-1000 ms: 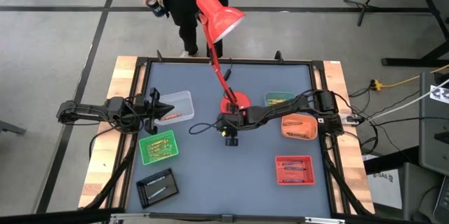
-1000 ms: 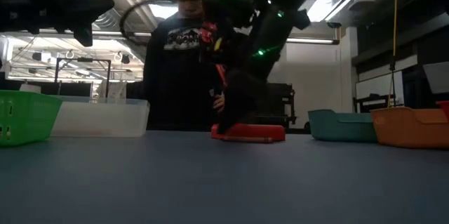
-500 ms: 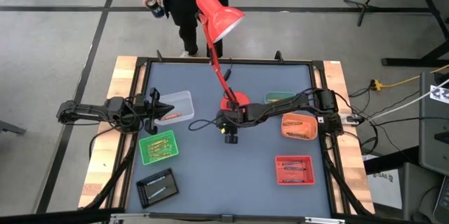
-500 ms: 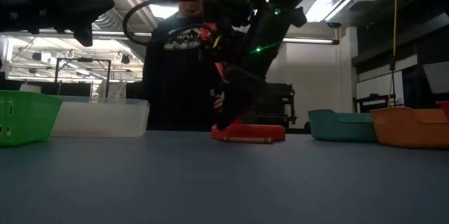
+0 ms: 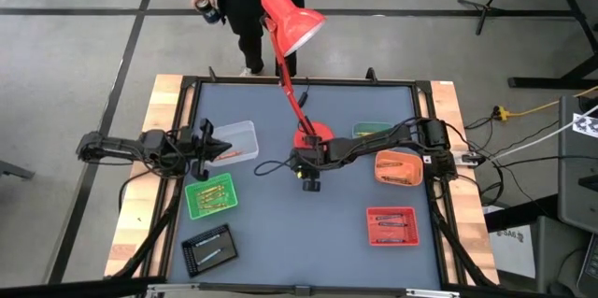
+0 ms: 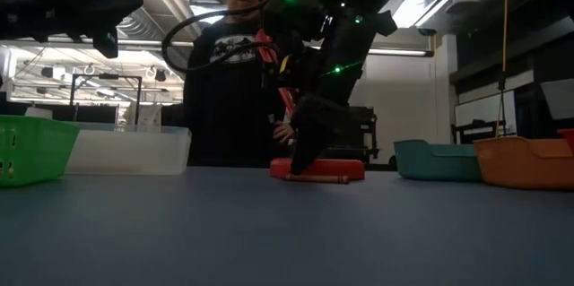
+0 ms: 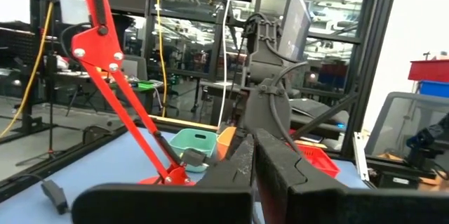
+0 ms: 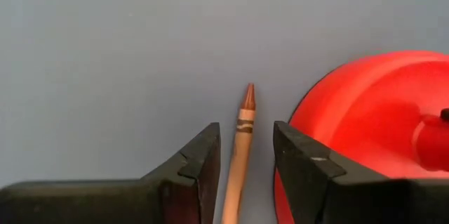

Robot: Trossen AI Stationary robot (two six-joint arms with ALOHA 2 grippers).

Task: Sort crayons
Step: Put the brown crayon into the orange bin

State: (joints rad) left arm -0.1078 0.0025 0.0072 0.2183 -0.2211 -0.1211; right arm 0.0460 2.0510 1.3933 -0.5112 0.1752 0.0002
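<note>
Over the last second the right pincer has edged sideways at the lamp's foot, while the left arm has barely shifted. Its fingers stand apart, straddling an orange-brown crayon that lies flat on the bench; whether they touch it cannot be told. Just beside the crayon sits the red lamp base. The left pincer, fingers pressed together and empty, hovers by the clear tray. The green tray holds more crayons, as does the red tray.
</note>
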